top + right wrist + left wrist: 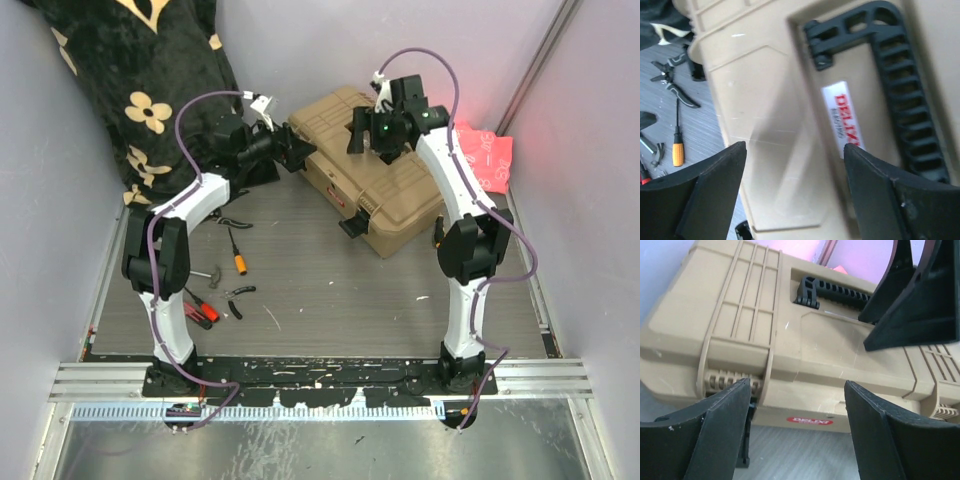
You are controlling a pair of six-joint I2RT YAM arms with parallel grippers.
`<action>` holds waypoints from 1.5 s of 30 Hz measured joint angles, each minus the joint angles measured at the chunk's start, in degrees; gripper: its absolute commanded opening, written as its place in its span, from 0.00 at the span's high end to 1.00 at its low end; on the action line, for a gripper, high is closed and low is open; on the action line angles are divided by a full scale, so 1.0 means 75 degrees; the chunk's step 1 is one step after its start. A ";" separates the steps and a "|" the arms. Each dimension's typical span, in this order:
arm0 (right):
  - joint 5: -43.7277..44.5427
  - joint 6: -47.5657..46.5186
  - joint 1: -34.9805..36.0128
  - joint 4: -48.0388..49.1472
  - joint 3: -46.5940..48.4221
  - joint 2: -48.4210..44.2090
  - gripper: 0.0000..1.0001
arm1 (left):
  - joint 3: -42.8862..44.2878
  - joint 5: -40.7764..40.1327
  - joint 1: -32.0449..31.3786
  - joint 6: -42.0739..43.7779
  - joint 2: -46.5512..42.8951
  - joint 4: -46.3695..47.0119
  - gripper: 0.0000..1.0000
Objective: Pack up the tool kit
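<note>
Now | left tool spread; right tool spread — above toolbox | screwdriver: right wrist, not left

From overhead, the right arm covers part of the toolbox lid and the pink cloth's near edge. Lower left, beside the left arm, some small tools lie in plain view, pliers and a screwdriver among them.

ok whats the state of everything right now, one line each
toolbox, shut, lying flat
handle, folded flat in its recess
left jaws, open, empty, beside the toolbox
right jaws, open, empty, above the handle
orange-handled screwdriver, loose outside the toolbox
pliers, loose outside the toolbox
</note>
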 measured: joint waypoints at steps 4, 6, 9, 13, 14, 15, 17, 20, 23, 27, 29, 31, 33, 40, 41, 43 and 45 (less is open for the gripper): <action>-0.0093 0.0085 -0.0513 -0.1005 0.1399 0.0670 0.07 | -0.0600 -0.0184 0.0012 -0.0997 -0.0332 0.0134 0.21; -0.0659 0.0315 -0.0848 -0.1291 0.1740 0.0799 0.06 | -0.0871 -0.0216 0.0006 -0.1428 -0.0507 0.0280 0.20; -0.1055 0.0498 -0.1192 -0.1472 0.1891 0.0801 0.03 | -0.1294 -0.0268 -0.0052 -0.1915 -0.0799 0.0411 0.18; -0.1317 0.0574 -0.1658 -0.1486 0.1953 0.0819 0.01 | -0.1527 -0.0277 -0.0192 -0.2177 -0.1017 0.0472 0.16; -0.1513 0.0635 -0.1760 -0.1495 0.1935 0.0819 0.01 | -0.1530 -0.0280 -0.0227 -0.2206 -0.1029 0.0490 0.16; -0.1582 0.0659 -0.1801 -0.1486 0.1909 0.0796 0.00 | -0.1530 -0.0277 -0.0242 -0.2250 -0.1029 0.0513 0.16; -0.1670 0.0662 -0.1833 -0.1370 0.1746 0.0711 0.00 | -0.1530 -0.0280 -0.0294 -0.2355 -0.1029 0.0516 0.16; -0.1609 0.0574 -0.1818 -0.1224 0.1440 0.0545 0.00 | -0.1530 -0.0297 -0.0356 -0.2591 -0.1029 0.0530 0.16; -0.1559 0.0443 -0.1801 -0.1230 0.1428 0.0539 0.00 | -0.1530 -0.0350 -0.0455 -0.2838 -0.1029 0.0548 0.15; -0.1580 0.0358 -0.1801 -0.1215 0.1448 0.0539 0.00 | -0.1530 -0.0396 -0.0586 -0.2987 -0.1029 0.0580 0.15; -0.1612 0.0338 -0.1813 -0.1090 0.1454 0.0530 0.00 | -0.1550 -0.0396 -0.0656 -0.3002 -0.1029 0.0586 0.14; -0.1550 0.0315 -0.1886 -0.0860 0.1440 0.0525 0.00 | -0.1617 -0.0396 -0.0699 -0.3002 -0.1029 0.0603 0.14; -0.1530 0.0321 -0.2002 -0.0641 0.1355 0.0498 0.00 | -0.1705 -0.0396 -0.0740 -0.3005 -0.1029 0.0600 0.14; -0.0950 -0.0105 -0.2206 -0.0344 0.1282 0.0458 0.00 | -0.1801 -0.0428 -0.0746 -0.3171 -0.1029 0.0589 0.14; -0.0892 -0.0178 -0.2206 -0.0347 0.1276 0.0458 0.00 | -0.1801 -0.0449 -0.0746 -0.3206 -0.1026 0.0583 0.14; -0.0845 -0.0332 -0.2200 -0.0341 0.1250 0.0475 0.00 | -0.1801 -0.0475 -0.0746 -0.3264 -0.1023 0.0586 0.14; -0.0883 -0.0423 -0.2200 -0.0344 0.1250 0.0562 0.00 | -0.1801 -0.0490 -0.0746 -0.3366 -0.0994 0.0597 0.14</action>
